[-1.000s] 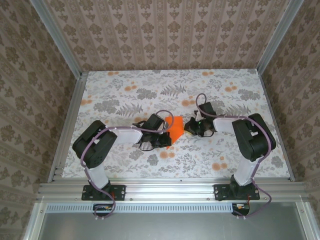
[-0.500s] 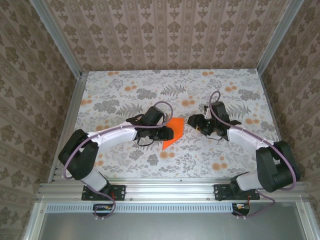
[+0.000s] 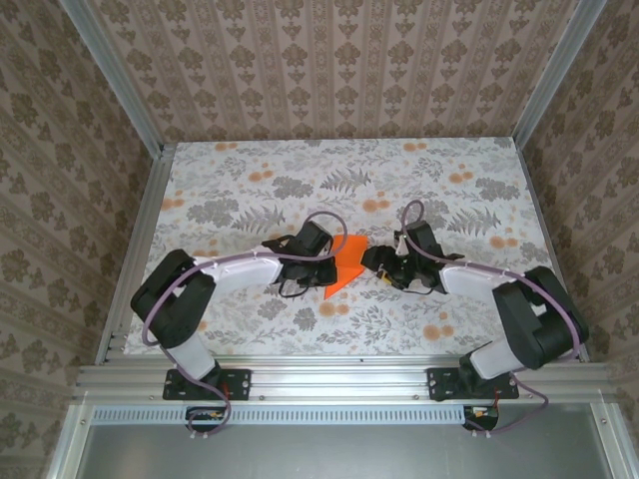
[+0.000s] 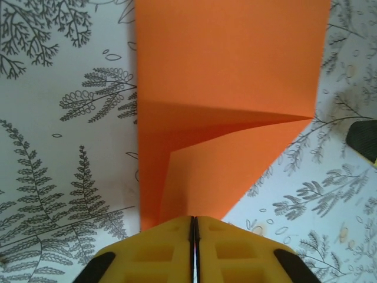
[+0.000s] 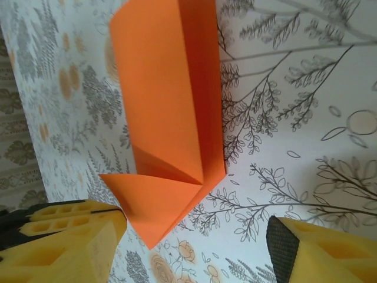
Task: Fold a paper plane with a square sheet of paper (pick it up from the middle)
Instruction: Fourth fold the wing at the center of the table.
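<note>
Paper first: the sheet of thin bright orange paper (image 3: 345, 262), partly folded with one corner flap creased over, is lying flat near the middle of the flower-printed tabletop (image 3: 250, 170), a little toward the near edge, with its pointed tip aiming at the near-left corner.

I am keeping the left gripper (image 3: 325, 265) at the sheet's left side. In the left wrist view its yellow fingers are pressing together on the paper's narrow end (image 4: 230, 88), so I am judging that the left gripper (image 4: 194, 227) is pinching the sheet to anchor it while the next crease is being set up.

I am holding the right gripper (image 3: 375, 261) just beside the sheet's right edge with its jaws standing wide apart. Through the right wrist view the right gripper (image 5: 191, 242) is straddling the folded corner of the paper (image 5: 165, 106) without touching it, probably lining up to catch that flap.

Compared with half a second ago, the right gripper is sitting closer to the paper and lower, its arm is bending more, and the left arm's elbow is sitting nearer the middle. The sheet itself is lying much as it was.
</note>
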{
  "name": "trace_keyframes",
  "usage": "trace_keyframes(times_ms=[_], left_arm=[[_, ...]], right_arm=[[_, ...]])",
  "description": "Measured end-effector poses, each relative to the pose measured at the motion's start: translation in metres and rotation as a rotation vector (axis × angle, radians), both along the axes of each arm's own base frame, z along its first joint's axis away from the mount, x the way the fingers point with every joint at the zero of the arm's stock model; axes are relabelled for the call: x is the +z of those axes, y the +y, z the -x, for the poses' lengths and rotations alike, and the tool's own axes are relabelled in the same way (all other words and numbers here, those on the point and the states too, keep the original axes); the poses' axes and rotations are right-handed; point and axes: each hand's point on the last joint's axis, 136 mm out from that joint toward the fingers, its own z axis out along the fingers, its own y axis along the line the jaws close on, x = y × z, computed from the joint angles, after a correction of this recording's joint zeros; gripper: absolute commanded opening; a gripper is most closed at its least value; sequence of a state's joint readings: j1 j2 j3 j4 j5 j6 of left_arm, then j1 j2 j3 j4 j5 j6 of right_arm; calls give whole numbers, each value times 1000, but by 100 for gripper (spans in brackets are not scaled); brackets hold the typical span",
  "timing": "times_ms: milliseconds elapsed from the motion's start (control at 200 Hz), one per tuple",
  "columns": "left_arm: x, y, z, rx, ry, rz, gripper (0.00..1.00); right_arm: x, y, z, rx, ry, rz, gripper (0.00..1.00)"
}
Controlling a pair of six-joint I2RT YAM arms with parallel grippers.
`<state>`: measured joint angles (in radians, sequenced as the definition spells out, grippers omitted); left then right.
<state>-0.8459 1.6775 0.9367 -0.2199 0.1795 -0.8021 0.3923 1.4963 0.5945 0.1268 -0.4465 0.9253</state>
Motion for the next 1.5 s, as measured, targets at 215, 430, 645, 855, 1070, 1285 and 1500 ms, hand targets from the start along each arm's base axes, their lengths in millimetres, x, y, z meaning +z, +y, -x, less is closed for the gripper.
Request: trace_keyframes(times_ms=[215, 430, 645, 855, 1070, 1285, 1500], left_arm=[[-9, 7, -1, 30, 1, -25, 6], [-22, 12, 3, 41, 29, -50, 5], [-23, 12, 3, 42, 30, -50, 5], [-24, 13, 0, 47, 33, -52, 6], [-20, 10, -3, 44, 26, -48, 7], [-19, 9, -3, 7, 3, -55, 13], [9, 2, -11, -76, -124, 3, 28]], right_arm=[[-12, 16, -4, 10, 23, -44, 57], [-14, 31, -11, 29, 18, -96, 51], [-17, 41, -12, 45, 26, -128, 39], [-17, 48, -8, 64, 29, -141, 27], [-18, 50, -7, 71, 34, -134, 10], [-27, 44, -4, 34, 82, -53, 2], [-17, 26, 7, -43, 135, 89, 0]])
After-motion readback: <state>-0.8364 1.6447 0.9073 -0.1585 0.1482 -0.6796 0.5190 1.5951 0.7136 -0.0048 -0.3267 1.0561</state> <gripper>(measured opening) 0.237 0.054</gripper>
